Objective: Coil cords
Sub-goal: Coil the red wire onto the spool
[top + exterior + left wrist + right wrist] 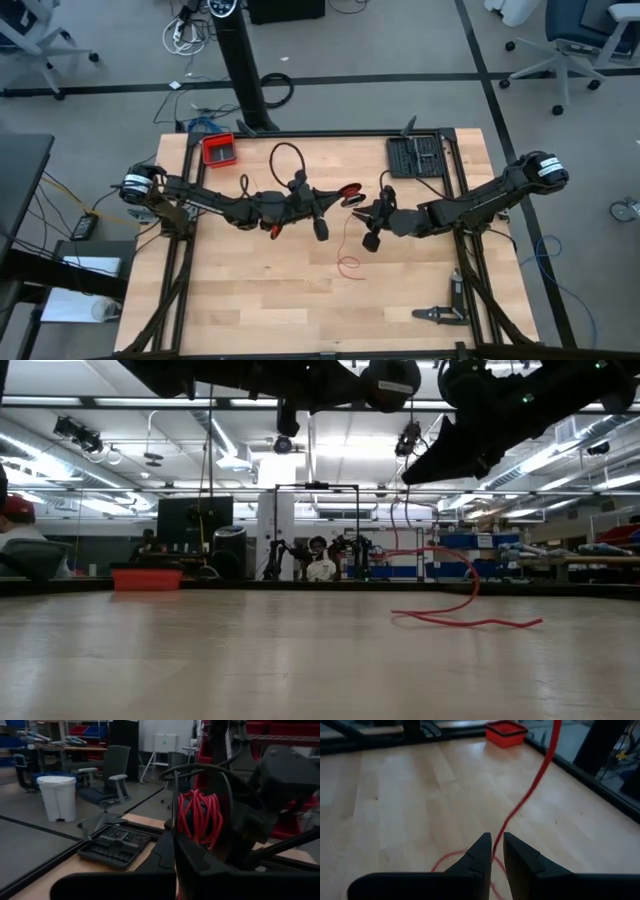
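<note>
The thin red cord is partly wound into a small coil (200, 817), which shows in the high view (350, 190) above the table's middle. Its free tail runs down to a loose loop on the wood (347, 264) (470, 622). My left gripper (340, 194) (175, 842) comes from the left and is shut at the coil. My right gripper (360, 208) (494, 851) comes from the right, just beside the coil, with its fingers still slightly open around the tail. Both grippers are raised off the table. My left gripper holds the coil by its near, lower side (186, 836), pinched between its two fingers, which come level from the table's left. The coil stands upright beyond the fingertips, lifted clear of the table. My right gripper has the single strand of the tail (496, 845) between its two fingertips (481, 851), which slant down toward the table. The strand (547, 755) runs up and away from the fingers. Below them it drops slack to the loop on the table (451, 859).
A thicker black cable loop (287, 160) arches up from my left arm. A red tray (219, 150) sits at the far left and a black tool case (415, 157) at the far right. A hand tool (440, 313) lies near the front right corner.
</note>
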